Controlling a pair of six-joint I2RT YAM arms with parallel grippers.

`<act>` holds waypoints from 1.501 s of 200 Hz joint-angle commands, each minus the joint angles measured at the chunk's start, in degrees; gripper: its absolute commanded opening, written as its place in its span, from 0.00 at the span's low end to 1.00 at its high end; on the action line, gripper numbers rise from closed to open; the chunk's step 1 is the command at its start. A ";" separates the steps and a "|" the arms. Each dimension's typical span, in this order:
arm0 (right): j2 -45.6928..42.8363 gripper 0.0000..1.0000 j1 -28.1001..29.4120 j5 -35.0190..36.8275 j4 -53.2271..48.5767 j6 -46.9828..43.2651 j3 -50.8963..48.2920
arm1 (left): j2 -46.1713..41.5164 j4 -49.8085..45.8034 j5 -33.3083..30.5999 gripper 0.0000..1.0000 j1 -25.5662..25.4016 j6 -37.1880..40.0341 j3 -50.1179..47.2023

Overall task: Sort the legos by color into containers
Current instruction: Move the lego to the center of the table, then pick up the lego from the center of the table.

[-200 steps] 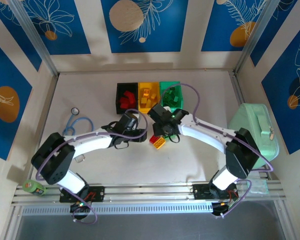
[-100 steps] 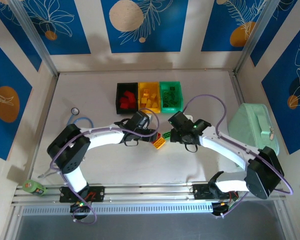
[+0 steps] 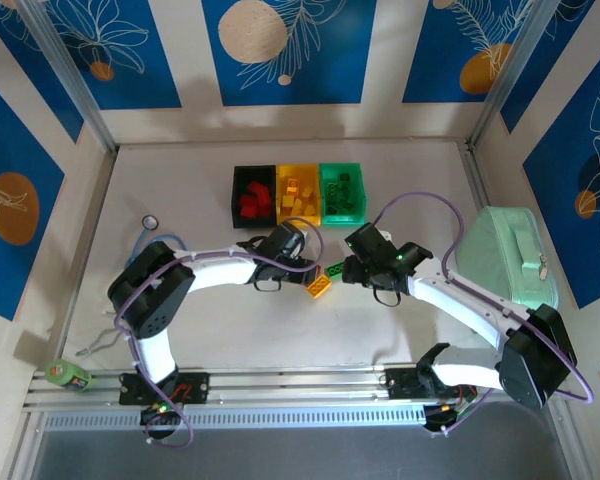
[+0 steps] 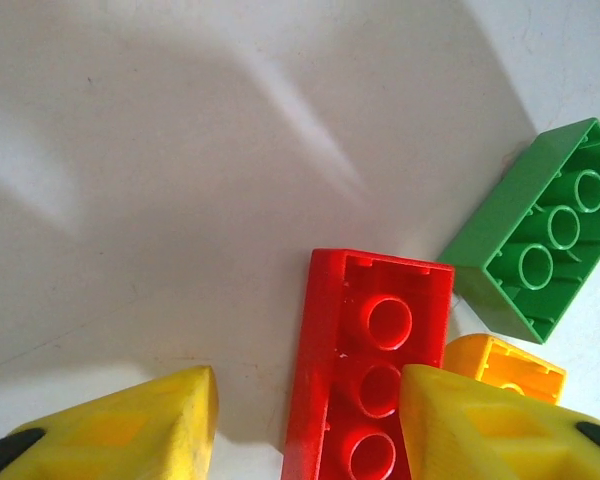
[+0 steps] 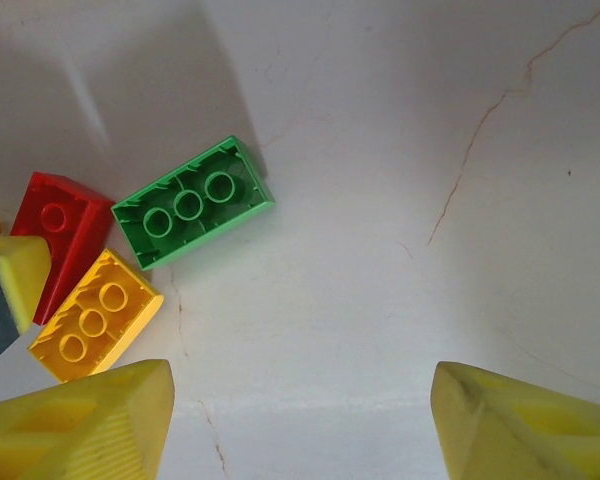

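Left tool (image 4: 310, 425) nearer glossy rectangular red brick (image 4: 380, 330)

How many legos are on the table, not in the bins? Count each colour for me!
Red lego: 1
Green lego: 1
Yellow lego: 1
Total: 3

Three legos (image 3: 319, 285) clustered on table (image 3: 180, 180), containers (image 3: 319, 192) behind (more legos inside), case (image 3: 510, 262) far right
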 commanded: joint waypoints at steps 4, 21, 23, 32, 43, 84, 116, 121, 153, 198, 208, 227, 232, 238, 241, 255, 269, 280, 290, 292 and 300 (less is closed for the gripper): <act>0.07 0.69 -0.25 -0.84 0.70 1.03 -0.23 | 1.49 -4.47 -5.67 0.46 -0.40 -1.26 0.76; 0.03 0.69 -0.25 -0.84 0.59 1.04 -0.24 | 0.71 -5.66 -8.83 0.42 0.10 -2.37 -0.08; 0.06 0.69 -0.25 -0.84 0.59 1.09 -0.27 | 0.55 -5.78 -9.26 0.41 0.19 -2.56 -0.19; 0.07 0.69 -0.29 -0.68 0.50 1.20 -0.37 | -0.28 -6.51 -10.95 0.39 0.73 -3.48 -0.82; -0.02 0.69 -0.25 -0.83 0.58 1.31 -0.62 | -1.69 -7.03 -12.82 0.37 1.61 -4.68 -1.96; -0.07 0.69 0.13 -0.90 1.09 1.73 -0.98 | -11.29 -4.64 -19.90 0.43 0.41 -3.85 -6.28; 0.83 0.69 0.59 -1.19 1.82 1.66 0.16 | -12.73 -3.11 -17.56 0.57 -0.59 -0.58 -5.20; 0.96 0.69 0.71 -1.19 1.66 1.61 0.51 | -12.36 -3.12 -17.11 0.58 -0.56 -0.20 -4.98; 1.57 0.69 1.39 -0.48 0.94 1.44 1.36 | -9.30 -4.49 -15.88 0.62 -0.54 1.69 -3.53; 0.25 0.69 1.34 -0.57 1.25 2.07 -0.18 | -4.99 -5.77 -16.01 0.63 -0.36 4.35 -1.35; 0.10 0.69 1.27 -0.66 1.23 2.09 -0.31 | -3.83 -6.16 -16.13 0.63 -0.21 4.99 -0.64; 0.08 0.69 1.25 -0.66 1.04 2.00 -0.16 | -1.81 -6.91 -16.27 0.63 0.28 5.42 0.62; 0.01 0.69 1.18 -0.66 0.94 1.94 -0.11 | -1.53 -6.98 -16.15 0.62 0.36 5.46 0.75; -0.12 0.69 1.16 -0.57 0.85 1.92 -0.12 | -1.23 -6.95 -16.01 0.62 0.50 5.42 0.89; -0.22 0.69 1.16 -0.51 0.77 1.92 -0.11 | -1.08 -6.88 -16.05 0.62 0.53 5.46 0.94; -0.67 0.69 1.00 -0.39 0.67 1.95 -0.29 | -0.77 -7.05 -16.27 0.58 0.61 5.77 1.06; -1.17 0.69 0.83 -0.48 0.91 2.09 -0.65 | -0.59 -7.27 -16.78 0.54 0.66 6.21 1.15; -1.29 0.69 0.64 -0.78 1.11 1.99 -0.89 | -0.34 -7.40 -17.05 0.50 0.62 6.50 1.08; -1.35 0.69 0.48 -0.91 1.20 2.00 -0.98 | -0.14 -7.71 -17.19 0.46 0.72 6.69 1.15; -1.27 0.69 0.53 -0.85 1.20 2.01 -0.98 | -0.08 -7.81 -17.19 0.45 0.76 6.74 1.15; -1.25 0.69 0.55 -0.91 1.20 1.97 -0.98 | -0.12 -8.35 -17.33 0.42 0.69 6.85 1.32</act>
